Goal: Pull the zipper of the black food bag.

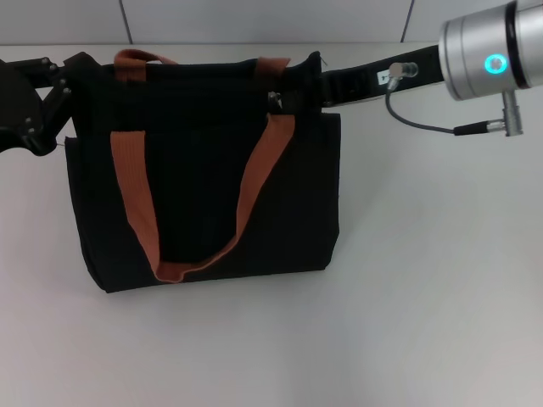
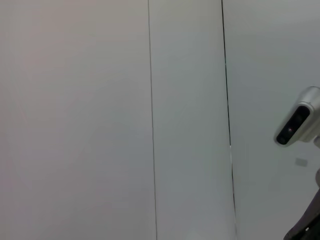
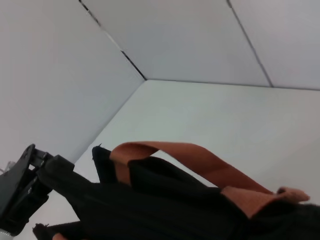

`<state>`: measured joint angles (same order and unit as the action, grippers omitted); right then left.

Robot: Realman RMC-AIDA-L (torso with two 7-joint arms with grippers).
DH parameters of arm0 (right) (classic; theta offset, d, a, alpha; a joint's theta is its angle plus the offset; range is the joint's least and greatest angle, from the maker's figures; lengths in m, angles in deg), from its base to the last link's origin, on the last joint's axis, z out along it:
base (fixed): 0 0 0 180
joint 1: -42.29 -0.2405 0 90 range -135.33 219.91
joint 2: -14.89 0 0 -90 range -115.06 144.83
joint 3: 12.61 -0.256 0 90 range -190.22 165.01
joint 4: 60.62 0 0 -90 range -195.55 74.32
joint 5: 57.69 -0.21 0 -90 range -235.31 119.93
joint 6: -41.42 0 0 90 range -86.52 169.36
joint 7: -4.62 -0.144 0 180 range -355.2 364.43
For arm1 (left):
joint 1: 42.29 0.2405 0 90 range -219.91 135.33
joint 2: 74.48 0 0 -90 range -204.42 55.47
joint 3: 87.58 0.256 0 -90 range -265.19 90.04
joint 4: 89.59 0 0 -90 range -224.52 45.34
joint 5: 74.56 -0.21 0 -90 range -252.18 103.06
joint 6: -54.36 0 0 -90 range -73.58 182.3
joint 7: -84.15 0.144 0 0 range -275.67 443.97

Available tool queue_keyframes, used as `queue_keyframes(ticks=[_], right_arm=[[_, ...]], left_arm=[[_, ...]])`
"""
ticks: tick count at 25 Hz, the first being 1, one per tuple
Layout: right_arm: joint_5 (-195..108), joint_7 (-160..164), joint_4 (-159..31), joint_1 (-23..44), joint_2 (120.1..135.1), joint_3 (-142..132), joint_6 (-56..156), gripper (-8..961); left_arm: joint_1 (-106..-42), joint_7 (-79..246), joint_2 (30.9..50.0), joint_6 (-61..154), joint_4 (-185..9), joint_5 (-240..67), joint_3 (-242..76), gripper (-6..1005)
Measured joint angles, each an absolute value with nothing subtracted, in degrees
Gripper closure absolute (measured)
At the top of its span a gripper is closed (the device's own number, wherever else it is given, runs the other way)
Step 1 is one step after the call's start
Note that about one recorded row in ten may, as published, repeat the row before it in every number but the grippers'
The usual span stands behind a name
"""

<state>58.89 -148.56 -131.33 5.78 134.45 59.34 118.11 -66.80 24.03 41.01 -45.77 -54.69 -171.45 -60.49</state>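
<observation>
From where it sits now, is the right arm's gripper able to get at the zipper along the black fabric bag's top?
Probably yes. The right gripper is already at the top right corner of the black fabric food bag, with nothing between them. The small metal zipper pull itself is not clearly visible.

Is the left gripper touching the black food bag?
Touching. The head view shows the left gripper pressed against the upper left corner of the black food bag, with no gap between them.

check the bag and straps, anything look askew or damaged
Nothing looks damaged. The black food bag stands on the white table, one rust-brown strap handle draped down its front, the other at the top rear. The left gripper and right gripper flank its top corners.
</observation>
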Motion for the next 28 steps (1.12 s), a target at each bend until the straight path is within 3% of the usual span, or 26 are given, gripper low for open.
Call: queue_keyframes(ticks=[13, 19, 25, 28], right_arm=[[32.33, -118.95, -122.44, 10.55, 134.17, 54.1, 119.47, 915], [22.84, -91.09, -106.6, 11.77, 133.92, 44.2, 136.21, 740], [26.45, -72.51, -99.34, 14.69, 132.53, 42.94, 147.28, 470], [33.84, -57.66, -96.64, 18.55, 133.42, 42.83, 149.68, 357]], left_arm=[[-67.06, 24.03, 41.29, -45.12, -54.77, -171.64, -60.1, 890], [-66.95, 24.03, 41.33, -45.12, -54.79, -171.63, -60.07, 886], [-66.5, 24.03, 40.9, -45.43, -54.79, -171.79, -60.06, 882], [-66.21, 23.39, 40.68, -45.7, -54.79, -171.83, -60.08, 880]])
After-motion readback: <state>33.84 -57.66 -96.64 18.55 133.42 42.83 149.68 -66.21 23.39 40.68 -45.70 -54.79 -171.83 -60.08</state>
